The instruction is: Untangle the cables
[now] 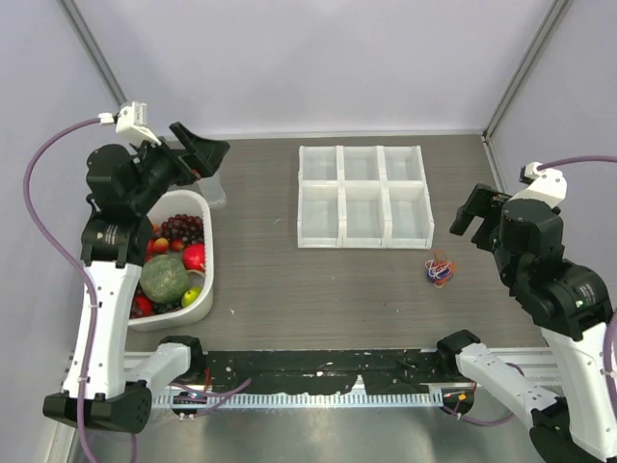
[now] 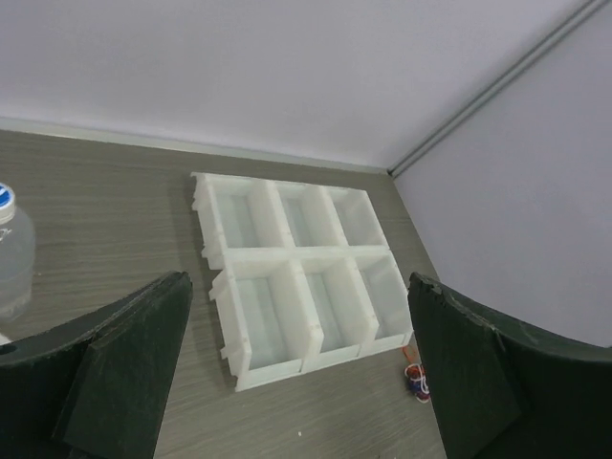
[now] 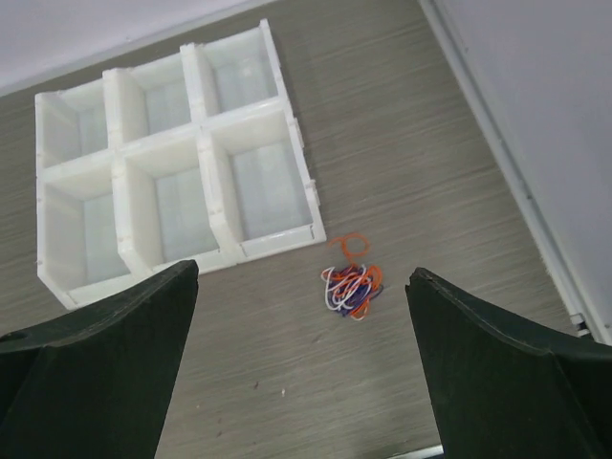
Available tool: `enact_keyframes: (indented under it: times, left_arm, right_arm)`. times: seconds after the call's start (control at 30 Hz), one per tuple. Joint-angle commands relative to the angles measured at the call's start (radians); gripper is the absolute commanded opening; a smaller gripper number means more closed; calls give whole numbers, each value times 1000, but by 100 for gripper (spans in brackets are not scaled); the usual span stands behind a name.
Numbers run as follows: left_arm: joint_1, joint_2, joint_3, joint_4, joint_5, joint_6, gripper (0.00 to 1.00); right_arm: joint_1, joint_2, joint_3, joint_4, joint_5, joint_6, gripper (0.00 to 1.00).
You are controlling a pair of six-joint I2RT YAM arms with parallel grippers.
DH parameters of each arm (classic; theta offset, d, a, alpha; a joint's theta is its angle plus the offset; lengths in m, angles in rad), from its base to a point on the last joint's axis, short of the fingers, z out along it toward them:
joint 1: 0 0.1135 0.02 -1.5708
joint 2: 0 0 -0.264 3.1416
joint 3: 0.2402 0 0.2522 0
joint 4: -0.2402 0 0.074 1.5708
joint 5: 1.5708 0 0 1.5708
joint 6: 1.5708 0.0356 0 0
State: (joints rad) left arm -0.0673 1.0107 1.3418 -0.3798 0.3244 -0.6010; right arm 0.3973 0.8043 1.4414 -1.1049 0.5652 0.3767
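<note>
The cables lie in one small tangled clump of orange-red, dark blue and white strands on the wooden table, just in front of the right front corner of the white tray. The clump also shows in the right wrist view and in the left wrist view, half hidden behind a finger there. My right gripper is open and empty, raised above the table to the right of the clump. My left gripper is open and empty, held high at the far left.
A white six-compartment tray stands at the table's middle back. A white tub of mixed fruit sits at the left. A clear bottle stands behind the tub. Grey walls close in the table.
</note>
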Motion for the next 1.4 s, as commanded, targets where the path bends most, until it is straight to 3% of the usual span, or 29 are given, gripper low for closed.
enact_keyframes:
  times: [0.0, 0.1, 0.3, 0.4, 0.6, 0.83, 1.1, 1.13, 1.2, 1.27, 1.37]
  left_arm:
    - [-64, 91, 60, -60, 105, 76, 100]
    - [-129, 123, 20, -13, 174, 53, 100]
    - [-249, 183, -26, -15, 200, 107, 100]
    - [-279, 207, -47, -5, 179, 133, 100]
    - [-301, 273, -69, 13, 258, 101, 100]
    - [-308, 235, -121, 2, 263, 113, 100]
    - [-315, 230, -132, -11, 226, 136, 100]
    - [-315, 235, -133, -10, 226, 136, 100]
    - [-315, 246, -138, 1, 235, 136, 100]
    - [-315, 255, -153, 25, 264, 127, 100]
    - [-322, 269, -178, 84, 323, 95, 100]
  right_arm:
    - [3, 3, -134, 152, -92, 120, 96]
    - [3, -42, -284, 288, -134, 146, 96]
    - [-6, -53, -455, 306, 5, 313, 96]
    - [-104, -31, -547, 329, 6, 364, 96]
    - [-501, 55, -693, 398, -421, 350, 91]
    - [-531, 228, -806, 560, -530, 379, 86]
    - [-529, 256, -927, 660, -576, 375, 40]
    - [-529, 251, -949, 663, -574, 375, 26]
    - [-514, 233, -964, 659, -567, 366, 9]
    - [-436, 204, -973, 655, -532, 373, 2]
    - [-179, 208, -984, 715, -550, 433, 1]
